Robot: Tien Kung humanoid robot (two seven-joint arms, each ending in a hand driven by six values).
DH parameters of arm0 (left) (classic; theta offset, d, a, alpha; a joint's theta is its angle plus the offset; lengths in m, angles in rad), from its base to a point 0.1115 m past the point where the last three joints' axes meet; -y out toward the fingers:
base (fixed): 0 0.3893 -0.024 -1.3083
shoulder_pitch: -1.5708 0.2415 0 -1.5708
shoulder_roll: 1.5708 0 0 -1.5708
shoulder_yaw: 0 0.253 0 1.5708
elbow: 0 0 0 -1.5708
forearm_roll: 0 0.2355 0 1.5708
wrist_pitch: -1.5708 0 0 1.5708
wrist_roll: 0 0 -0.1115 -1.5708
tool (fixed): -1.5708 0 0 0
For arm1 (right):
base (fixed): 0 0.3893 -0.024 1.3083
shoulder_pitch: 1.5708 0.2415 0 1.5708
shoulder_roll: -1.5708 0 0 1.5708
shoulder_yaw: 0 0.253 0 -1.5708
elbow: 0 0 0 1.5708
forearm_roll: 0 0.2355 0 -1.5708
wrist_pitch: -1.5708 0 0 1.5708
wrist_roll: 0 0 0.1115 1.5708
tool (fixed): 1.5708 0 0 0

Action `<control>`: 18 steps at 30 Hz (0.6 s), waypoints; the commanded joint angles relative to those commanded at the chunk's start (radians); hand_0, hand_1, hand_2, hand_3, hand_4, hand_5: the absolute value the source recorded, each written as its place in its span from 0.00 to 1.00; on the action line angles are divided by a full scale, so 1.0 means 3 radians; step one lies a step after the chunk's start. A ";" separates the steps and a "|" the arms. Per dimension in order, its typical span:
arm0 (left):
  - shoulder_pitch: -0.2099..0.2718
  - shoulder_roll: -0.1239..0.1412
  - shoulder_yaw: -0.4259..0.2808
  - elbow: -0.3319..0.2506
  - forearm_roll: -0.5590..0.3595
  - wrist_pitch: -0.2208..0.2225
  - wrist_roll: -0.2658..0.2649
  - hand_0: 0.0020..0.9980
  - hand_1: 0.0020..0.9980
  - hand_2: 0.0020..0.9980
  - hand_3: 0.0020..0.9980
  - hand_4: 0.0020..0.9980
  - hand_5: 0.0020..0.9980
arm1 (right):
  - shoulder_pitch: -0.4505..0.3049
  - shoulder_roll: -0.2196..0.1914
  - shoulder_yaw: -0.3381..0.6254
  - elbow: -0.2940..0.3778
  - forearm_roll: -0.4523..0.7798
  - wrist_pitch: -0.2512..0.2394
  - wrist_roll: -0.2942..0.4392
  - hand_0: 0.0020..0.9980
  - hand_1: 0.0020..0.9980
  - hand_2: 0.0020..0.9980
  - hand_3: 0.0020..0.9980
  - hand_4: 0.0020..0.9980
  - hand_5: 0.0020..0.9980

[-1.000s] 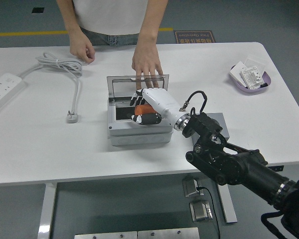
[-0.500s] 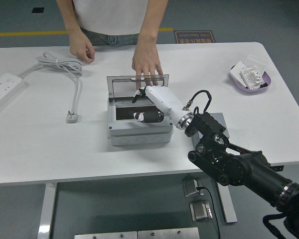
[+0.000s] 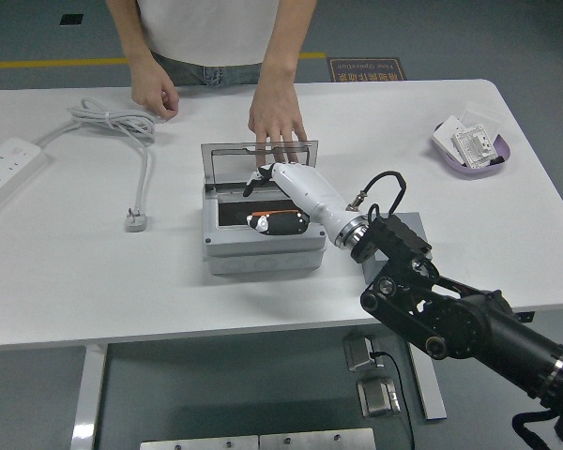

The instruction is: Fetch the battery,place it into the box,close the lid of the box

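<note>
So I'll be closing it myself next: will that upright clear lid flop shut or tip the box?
The lid looks rigid and hinged; a person's hand steadies it, so it may swing freely. The box looks squat, so tipping seems unlikely.

Orange-black battery (image 3: 280, 220) inside open grey box (image 3: 263, 251), lid (image 3: 233, 157) upright.

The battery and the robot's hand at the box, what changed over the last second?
The right hand let go of the battery, now lying in the grey box, and lifted back toward the upright lid. The person's hand stayed on the lid.
</note>
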 joint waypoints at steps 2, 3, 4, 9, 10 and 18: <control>0.0004 0.0005 -0.0011 0.0000 0.0008 0.0009 0.0001 0.53 0.61 0.55 0.63 0.65 0.27 | -0.0011 -0.0045 -0.0013 0.0082 0.0080 0.0015 -0.0013 0.75 0.64 0.68 0.55 0.82 0.44; 0.0004 0.0008 -0.0014 0.0000 0.0010 0.0011 0.0001 0.53 0.61 0.55 0.63 0.65 0.27 | -0.0014 -0.0058 -0.0017 0.0106 0.0098 0.0019 -0.0016 0.75 0.64 0.68 0.55 0.82 0.44; 0.0004 0.0013 -0.0016 0.0000 0.0011 0.0013 0.0001 0.53 0.61 0.55 0.63 0.65 0.27 | -0.0016 -0.0076 -0.0023 0.0139 0.0115 0.0025 -0.0021 0.75 0.64 0.68 0.55 0.82 0.44; 0.0003 0.0025 -0.0023 0.0000 -0.0010 0.0021 0.0001 0.53 0.61 0.55 0.62 0.64 0.28 | -0.0012 -0.0179 0.0007 0.0331 0.0136 0.0086 -0.0074 0.69 0.63 0.67 0.56 0.82 0.43; 0.0003 0.0025 -0.0023 0.0000 -0.0016 0.0022 0.0001 0.53 0.61 0.55 0.62 0.64 0.28 | -0.0004 -0.0203 0.0023 0.0370 0.0133 0.0106 -0.0089 0.69 0.63 0.67 0.56 0.82 0.43; -0.0010 0.0043 -0.0025 0.0000 -0.0032 0.0021 -0.0008 0.53 0.61 0.55 0.62 0.64 0.28 | 0.0171 -0.0460 0.0224 0.0696 0.0244 0.0277 -0.0184 0.65 0.61 0.67 0.57 0.82 0.44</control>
